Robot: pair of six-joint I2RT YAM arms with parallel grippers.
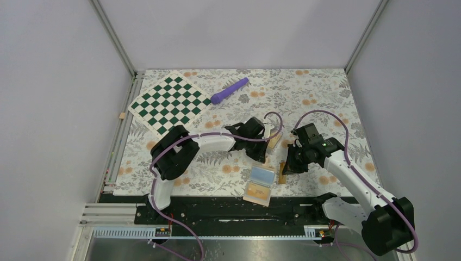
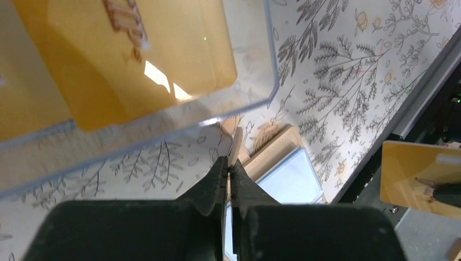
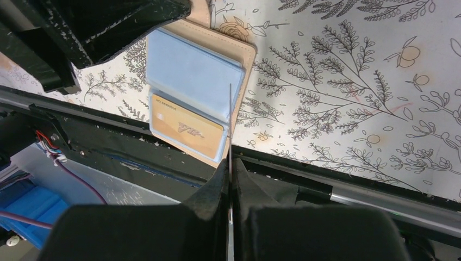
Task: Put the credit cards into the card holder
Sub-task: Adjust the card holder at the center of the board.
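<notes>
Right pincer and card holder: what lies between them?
Right wrist view: only the credit card the right pincer grips, edge-on, overlapping the card holder.

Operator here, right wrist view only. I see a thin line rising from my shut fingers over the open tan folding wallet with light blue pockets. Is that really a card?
Observer: Yes. The left wrist view shows it face-on: a flat orange-yellow plastic card, pinched at one edge by the right gripper.
Operator: What is the left gripper doing?
Observer: The left gripper is shut, its tips close to a clear plastic case that holds another orange-yellow card.
Operator: Where is that case relative to the wallet?
Observer: From the top view, it is just beyond the tan wallet, between the two wrists.
</notes>
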